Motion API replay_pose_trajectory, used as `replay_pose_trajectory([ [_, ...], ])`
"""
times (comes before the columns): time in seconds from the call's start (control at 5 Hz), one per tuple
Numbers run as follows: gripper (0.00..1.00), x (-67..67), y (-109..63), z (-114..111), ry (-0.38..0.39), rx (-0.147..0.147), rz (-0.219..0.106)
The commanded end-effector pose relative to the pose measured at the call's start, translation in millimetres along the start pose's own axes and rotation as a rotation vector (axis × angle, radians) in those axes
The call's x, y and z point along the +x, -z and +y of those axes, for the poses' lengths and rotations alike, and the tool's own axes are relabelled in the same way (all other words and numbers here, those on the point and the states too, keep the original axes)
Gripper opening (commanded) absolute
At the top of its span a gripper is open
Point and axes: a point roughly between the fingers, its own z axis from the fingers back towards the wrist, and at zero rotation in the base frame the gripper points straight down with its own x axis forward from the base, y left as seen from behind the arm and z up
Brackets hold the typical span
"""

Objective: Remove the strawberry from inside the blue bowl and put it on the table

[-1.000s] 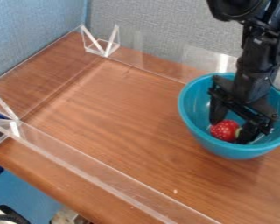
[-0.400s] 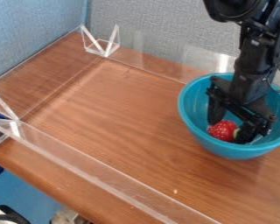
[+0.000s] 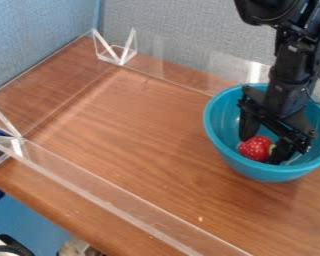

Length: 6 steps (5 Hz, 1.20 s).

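The strawberry (image 3: 258,148), small and red, lies at the bottom of the blue bowl (image 3: 219,120), which stands at the right side of the table (image 3: 123,120). My black gripper (image 3: 274,141) reaches straight down into the bowl. Its fingers (image 3: 247,128) stand either side of the strawberry, wider apart than the fruit, so the gripper is open and low around it. The strawberry's right side is partly hidden behind the gripper.
Low clear acrylic walls (image 3: 109,205) edge the tabletop, with white corner brackets at the back (image 3: 113,45) and far left (image 3: 5,140). A blue-grey wall stands behind. Bare wood stretches left of the bowl.
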Motion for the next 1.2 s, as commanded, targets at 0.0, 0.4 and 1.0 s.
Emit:
replay_pose_trajectory([
  [0.0, 0.0, -3.5, 13.8, 11, -0.028, -0.004, 0.038],
  [0.4, 0.0, -2.9, 19.1, 15, -0.034, -0.002, 0.044],
  [1.0, 0.0, -9.6, 4.9, 19, -0.02, 0.017, 0.032],
])
